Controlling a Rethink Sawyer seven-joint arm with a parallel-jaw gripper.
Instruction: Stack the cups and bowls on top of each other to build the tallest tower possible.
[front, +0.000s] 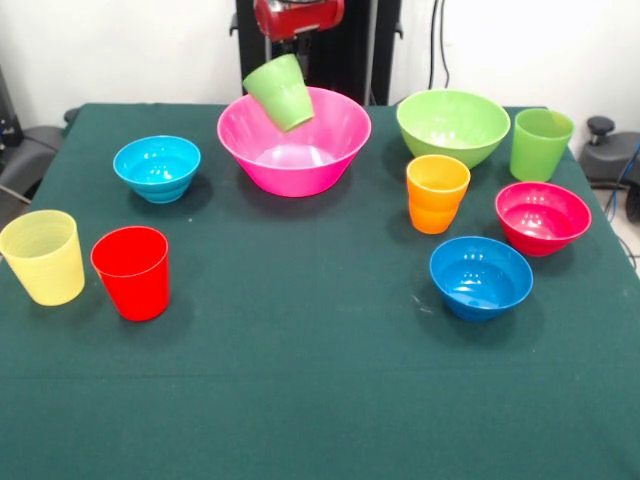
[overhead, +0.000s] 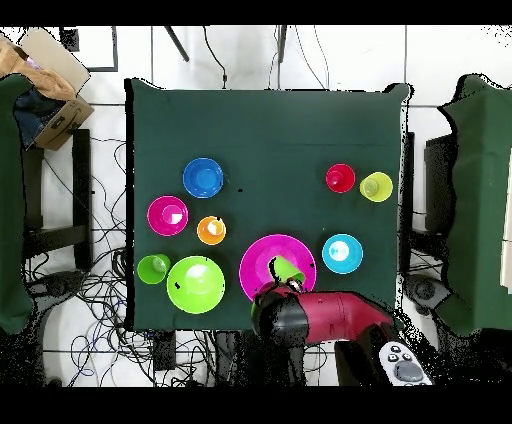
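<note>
Front view
Gripper (front: 290, 38): came down from the top edge, red body showing, fingertips hidden behind the cup; looked clenched on the small green cup's rim, though the contact itself could not be seen.
Small green cup (front: 281, 92): hung tilted in the air, mouth up and leaning left, base lowest, over the far rim of the large pink bowl (front: 294, 141); no touch with the bowl visible.
Key relation: cup directly below the gripper, bowl's hollow just below and nearer than the cup; long axis off vertical, so likely needed squaring up before setting down.
Neighbours: lime green bowl (front: 453, 126) to the right of the pink one; taller lime green cup (front: 540, 144) beside it; orange cup (front: 436, 193), magenta bowl (front: 542, 217) and darker blue bowl (front: 481, 276) nearer on the right; light blue bowl (front: 157, 167), red cup (front: 131, 272) and pale yellow cup (front: 43, 256) on the left.
Obstacles: none between cup and bowl.

Overhead view
Gripper (overhead: 285, 290): sat at the pink bowl's (overhead: 262, 262) lower rim, red arm running off to the lower right.
Small green cup (overhead: 289, 269): lay inside the bowl's outline, off centre toward the arm.
Tower: judged not yet started; every other piece stood alone on the green table (overhead: 270, 140).
</note>
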